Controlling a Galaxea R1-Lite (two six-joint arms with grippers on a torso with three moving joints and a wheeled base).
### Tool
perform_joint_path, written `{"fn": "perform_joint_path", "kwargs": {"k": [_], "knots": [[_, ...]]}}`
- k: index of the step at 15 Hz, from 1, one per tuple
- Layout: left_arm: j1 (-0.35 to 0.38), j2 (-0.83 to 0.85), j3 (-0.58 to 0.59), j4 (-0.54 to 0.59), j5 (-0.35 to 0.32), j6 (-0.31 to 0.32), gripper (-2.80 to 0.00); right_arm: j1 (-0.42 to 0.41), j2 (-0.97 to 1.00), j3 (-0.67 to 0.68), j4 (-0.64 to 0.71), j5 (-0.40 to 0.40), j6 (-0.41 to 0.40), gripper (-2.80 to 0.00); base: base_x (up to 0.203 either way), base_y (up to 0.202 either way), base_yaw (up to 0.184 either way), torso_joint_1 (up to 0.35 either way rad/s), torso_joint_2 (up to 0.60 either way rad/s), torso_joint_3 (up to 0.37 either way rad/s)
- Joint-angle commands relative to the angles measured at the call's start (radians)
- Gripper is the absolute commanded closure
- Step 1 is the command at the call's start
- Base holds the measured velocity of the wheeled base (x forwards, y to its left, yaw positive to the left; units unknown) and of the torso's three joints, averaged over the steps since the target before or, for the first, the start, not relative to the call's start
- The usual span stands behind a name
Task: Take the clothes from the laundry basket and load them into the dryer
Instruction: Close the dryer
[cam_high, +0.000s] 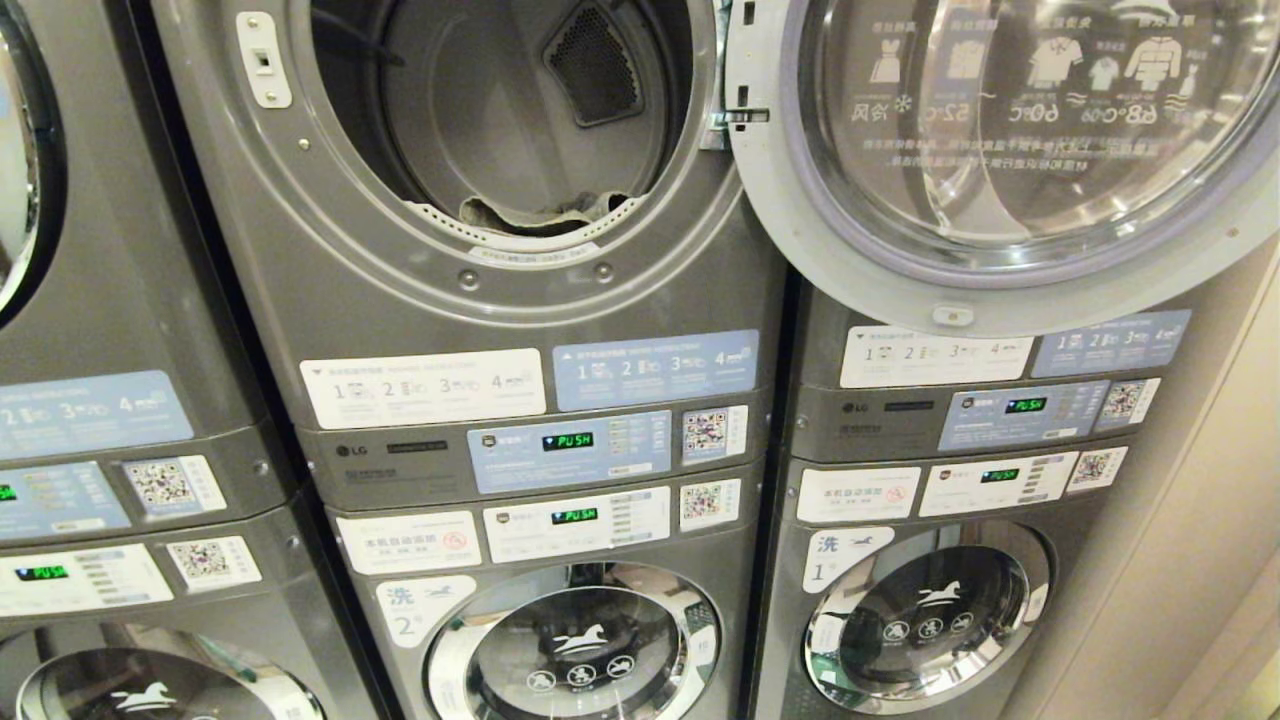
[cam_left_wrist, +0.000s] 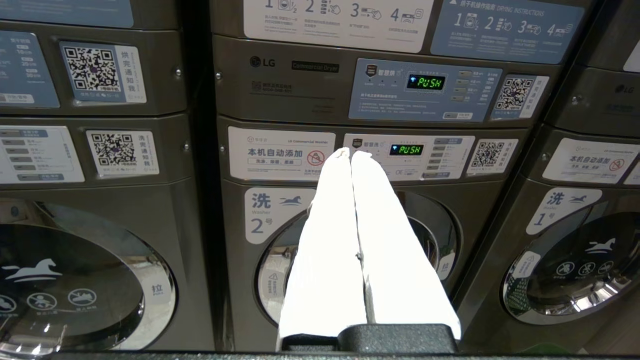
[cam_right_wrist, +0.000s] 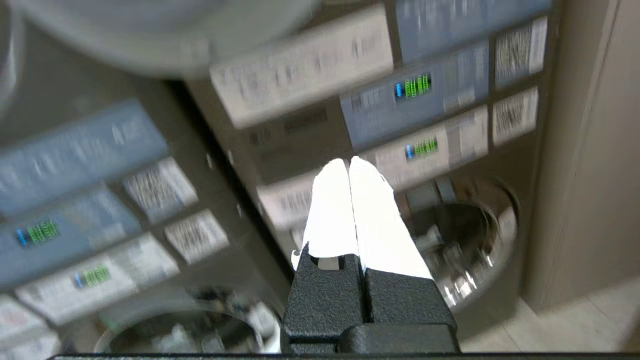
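Observation:
The grey dryer (cam_high: 360, 270) in the middle stack stands open, its round glass door (cam_high: 1010, 150) swung out to the right. A bit of dark and pale clothes (cam_high: 530, 212) lies at the bottom front of the drum. The laundry basket is out of view. Neither arm shows in the head view. My left gripper (cam_left_wrist: 351, 154) is shut and empty, pointing at the front of washer number 2 (cam_left_wrist: 350, 240) below the dryer. In front of the right-hand stack, my right gripper (cam_right_wrist: 349, 162) is also shut with nothing in it, and its view is smeared.
Three stacks of grey machines fill the view, with control panels (cam_high: 570, 450) showing green PUSH displays and washer doors (cam_high: 930, 615) below. A beige wall (cam_high: 1200, 500) closes the right side, with pale floor (cam_right_wrist: 575, 325) at its foot.

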Motion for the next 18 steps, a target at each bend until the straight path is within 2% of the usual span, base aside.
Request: {"fn": "perform_joint_path", "kwargs": {"k": [1, 3, 4, 5, 7, 8, 9, 10, 13, 14, 18], "knots": [[0.001, 0.0, 0.014, -0.001, 0.0, -0.001, 0.0, 0.012, 0.169, -0.121, -0.027, 0.001, 0.071, 0.0, 0.0, 0.0, 0.0, 0.0, 0.0, 0.0], [0.001, 0.0, 0.014, -0.001, 0.0, -0.001, 0.0, 0.022, 0.326, -0.252, -0.099, -0.001, 0.192, 0.0, 0.0, 0.0, 0.0, 0.0, 0.0, 0.0], [0.001, 0.0, 0.014, -0.001, 0.0, -0.001, 0.0, 0.024, 0.404, -0.307, -0.143, -0.011, 0.228, 0.0, 0.0, 0.0, 0.0, 0.0, 0.0, 0.0], [0.001, 0.0, 0.014, -0.001, 0.0, -0.001, 0.0, 0.025, 0.478, -0.363, -0.183, -0.051, 0.253, 0.0, 0.0, 0.0, 0.0, 0.0, 0.0, 0.0], [0.001, 0.0, 0.014, -0.001, 0.0, -0.001, 0.0, 0.02, 0.608, -0.471, -0.243, -0.225, 0.273, 0.0, 0.0, 0.0, 0.0, 0.0, 0.0, 0.0], [0.001, 0.0, 0.014, -0.001, 0.0, -0.001, 0.0, 0.011, 0.656, -0.513, -0.278, -0.278, 0.279, 0.0, 0.0, 0.0, 0.0, 0.0, 0.0, 0.0], [0.001, 0.0, 0.014, -0.001, 0.0, -0.001, 0.0, 0.004, 0.688, -0.536, -0.313, -0.293, 0.282, 0.0, 0.0, 0.0, 0.0, 0.0, 0.0, 0.0], [0.001, 0.0, 0.014, -0.001, 0.0, -0.001, 0.0, -0.001, 0.717, -0.547, -0.356, -0.267, 0.272, 0.0, 0.0, 0.0, 0.0, 0.0, 0.0, 0.0], [0.001, 0.0, 0.014, -0.001, 0.0, -0.001, 0.0, -0.01, 0.828, -0.554, -0.615, -0.098, 0.265, 0.0, 0.0, 0.0, 0.0, 0.0, 0.0, 0.0], [0.001, 0.0, 0.014, -0.001, 0.0, -0.001, 0.0, -0.01, 0.864, -0.57, -0.673, -0.07, 0.264, 0.0, 0.0, 0.0, 0.0, 0.0, 0.0, 0.0], [0.001, 0.0, 0.014, -0.001, 0.0, -0.001, 0.0, -0.005, 0.954, -0.725, -0.707, -0.054, 0.27, 0.0, 0.0, 0.0, 0.0, 0.0, 0.0, 0.0]]}}
